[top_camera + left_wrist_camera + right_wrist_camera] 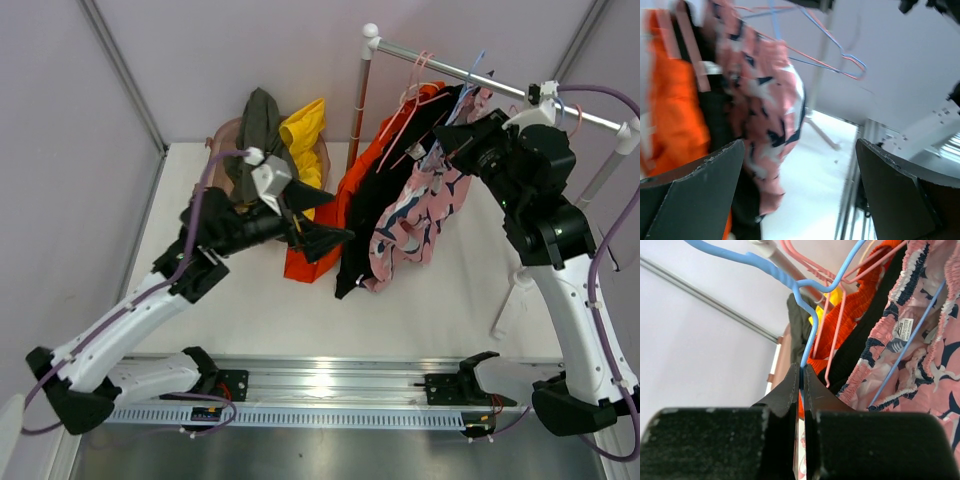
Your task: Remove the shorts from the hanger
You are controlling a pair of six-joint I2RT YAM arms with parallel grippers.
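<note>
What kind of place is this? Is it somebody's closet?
Likely a robot lab booth, not a closet: two robot arms mounted at a white table, a small clothes rail of shorts, plain partition walls.

Left wrist view is smeared for us: orange shorts (675,110) cut by the left edge, black shorts (717,120) mostly behind the pink patterned shorts (770,100). On the right wrist we can't read the pink pair's label; the blue hanger (762,266) runs off the top edge.
</note>
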